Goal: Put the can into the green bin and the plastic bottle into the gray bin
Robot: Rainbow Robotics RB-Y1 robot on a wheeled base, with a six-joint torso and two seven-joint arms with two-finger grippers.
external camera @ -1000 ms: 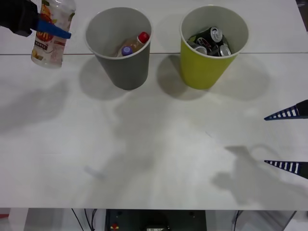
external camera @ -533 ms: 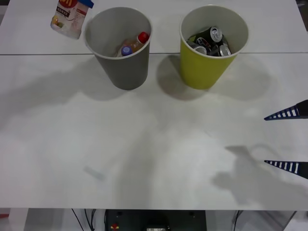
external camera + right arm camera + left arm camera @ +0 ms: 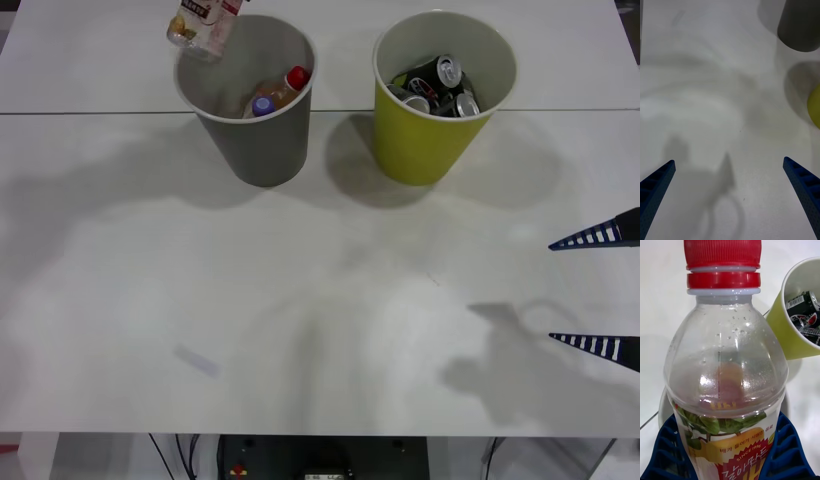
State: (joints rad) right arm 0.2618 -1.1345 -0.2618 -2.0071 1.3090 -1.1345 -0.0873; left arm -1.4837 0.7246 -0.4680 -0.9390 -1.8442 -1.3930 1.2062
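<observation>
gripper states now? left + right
Left gripper: shut on the plastic bottle, held above the gray bin.
Right gripper: open, empty, over the table at the robot's right.

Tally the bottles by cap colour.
Red caps: 2, the plastic bottle in the left pincer and a second red-capped bottle in the gray bin.
Purple caps: 1, the purple-capped bottle in the gray bin.
Total: 3 bottles.
</observation>
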